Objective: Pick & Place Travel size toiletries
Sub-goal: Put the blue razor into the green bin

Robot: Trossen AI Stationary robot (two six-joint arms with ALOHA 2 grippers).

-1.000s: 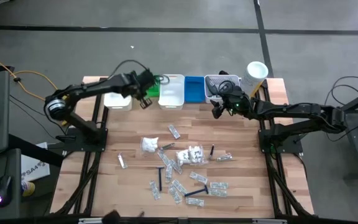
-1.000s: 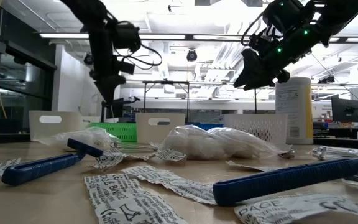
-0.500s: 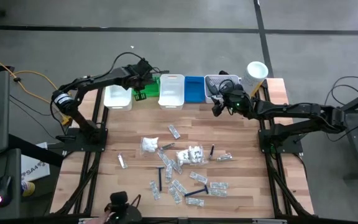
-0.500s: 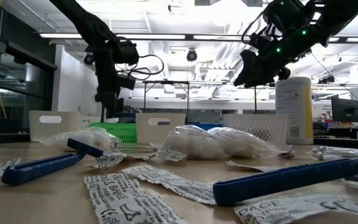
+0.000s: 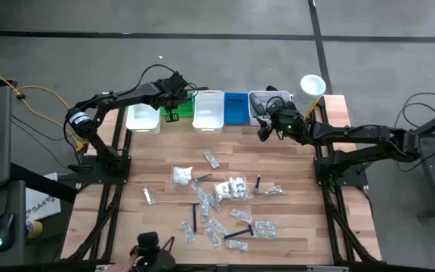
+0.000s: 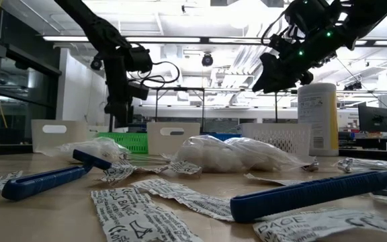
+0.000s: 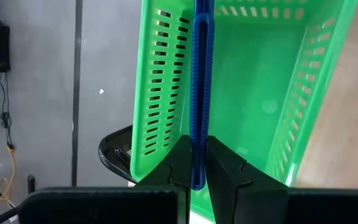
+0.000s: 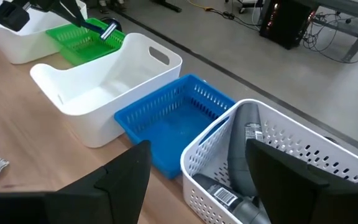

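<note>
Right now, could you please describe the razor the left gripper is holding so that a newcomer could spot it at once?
Find the row of bins at the table's far edge, then the green bin second from its left end. Above it the left gripper is shut on a blue razor, its ridged handle hanging over the bin. It is the only razor off the table.

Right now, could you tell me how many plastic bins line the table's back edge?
5, left to right: white bin, green basket, second white bin, blue basket, white perforated basket.

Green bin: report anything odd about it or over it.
Nothing stands out. The green bin sits upright and undamaged; the left gripper holds a blue razor above it, as the sorting would need.
</note>
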